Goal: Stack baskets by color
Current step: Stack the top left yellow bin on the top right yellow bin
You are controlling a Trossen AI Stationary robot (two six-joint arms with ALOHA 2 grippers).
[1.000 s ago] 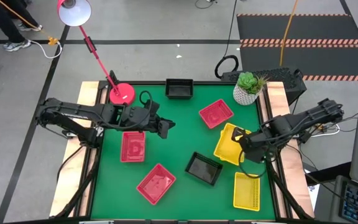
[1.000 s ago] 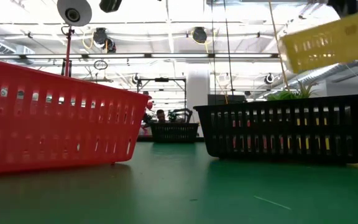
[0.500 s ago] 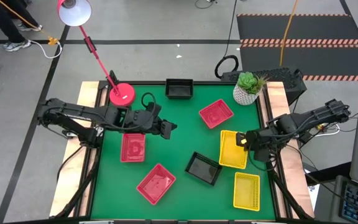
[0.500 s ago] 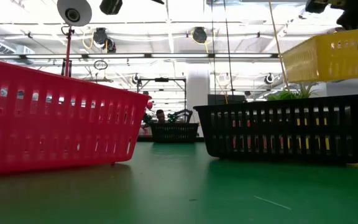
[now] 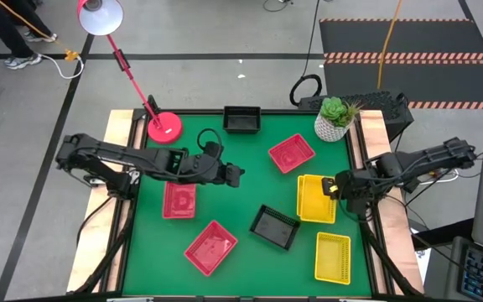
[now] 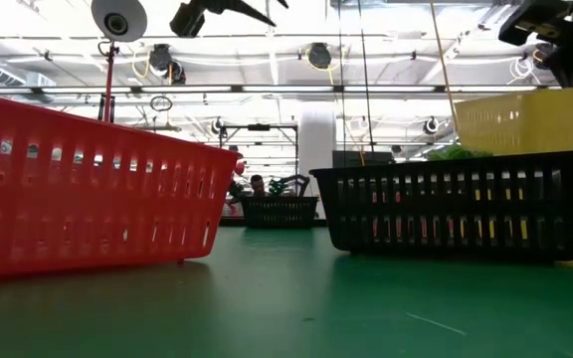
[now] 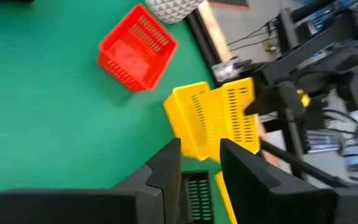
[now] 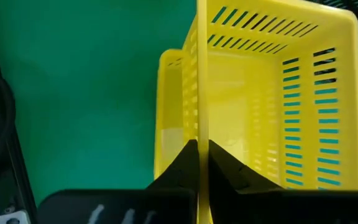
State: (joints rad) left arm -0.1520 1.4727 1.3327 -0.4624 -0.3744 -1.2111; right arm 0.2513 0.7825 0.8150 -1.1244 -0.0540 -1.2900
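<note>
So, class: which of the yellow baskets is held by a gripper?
The upper yellow basket, beside the table's right edge: the right gripper is shut on its wall. The other yellow basket lies alone nearer the front, untouched.

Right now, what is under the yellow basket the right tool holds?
The right tool pinches the yellow basket by its wall. Under it, a second yellow basket shows in the wrist view, partly covered.

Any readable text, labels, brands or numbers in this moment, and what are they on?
None can be read. The baskets, such as the yellow basket and the near red basket, carry no print. The lamp and plant pot are unmarked too.
</note>
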